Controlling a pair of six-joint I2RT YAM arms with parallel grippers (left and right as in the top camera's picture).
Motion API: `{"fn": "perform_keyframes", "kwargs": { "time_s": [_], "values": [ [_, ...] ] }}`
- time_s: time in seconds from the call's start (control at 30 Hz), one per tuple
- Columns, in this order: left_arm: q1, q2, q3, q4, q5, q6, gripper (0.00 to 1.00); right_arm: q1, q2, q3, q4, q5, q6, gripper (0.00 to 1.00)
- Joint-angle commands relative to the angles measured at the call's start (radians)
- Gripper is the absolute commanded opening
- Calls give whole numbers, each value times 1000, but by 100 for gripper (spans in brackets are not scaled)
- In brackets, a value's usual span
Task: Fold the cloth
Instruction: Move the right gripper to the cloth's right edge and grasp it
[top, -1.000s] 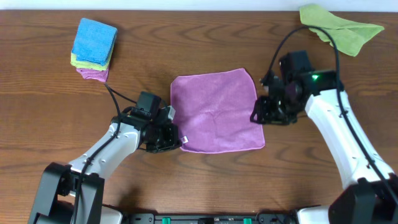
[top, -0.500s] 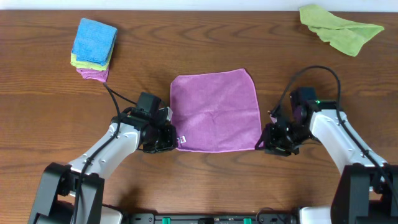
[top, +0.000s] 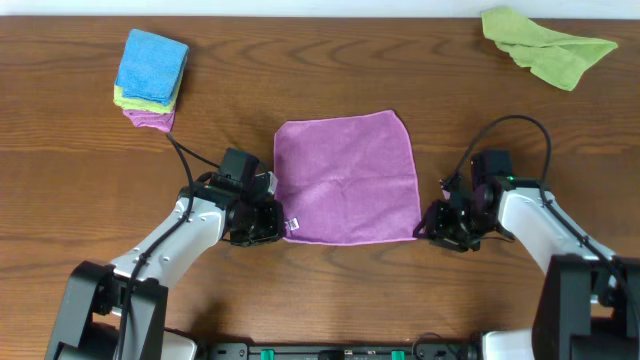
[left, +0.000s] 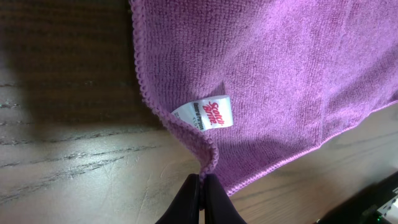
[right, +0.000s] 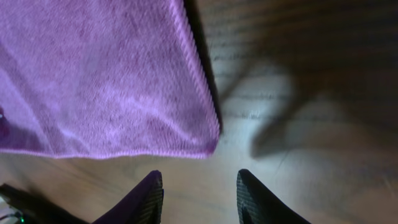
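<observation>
The right arm has come down from above the cloth's right edge to its near right corner, while the left arm has not budged. At the far left of the desk (top: 80, 150), a folded stack (top: 150, 75) of blue, green and purple cloths sits well apart from the work. Nearer, the left fingers (left: 200, 193) are pressed together on the hem at the near left corner of the lilac cloth (top: 347, 180), puckering the edge just beside its small white tag (left: 210, 116). The cloth lies spread flat at the middle of the desk. At its near right corner the right fingers (right: 144, 198) stand apart over the bare wood, just short of the hem and holding nothing. A crumpled lime-green cloth (top: 548, 42) lies at the far right.
</observation>
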Motion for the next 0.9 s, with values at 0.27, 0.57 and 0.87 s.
{"fn": "perform_keyframes", "kwargs": {
  "time_s": [0.27,0.57,0.87],
  "values": [
    [-3,-8,14,0,-21,21,6,-8,142,-6,72,2,45,29],
    [-3,-8,14,0,-21,21,5,-8,157,-5,91,47,60,17],
    [-3,-8,22,-4,-21,21,6,-8,156,-2,83,51,67,2]
  ]
}}
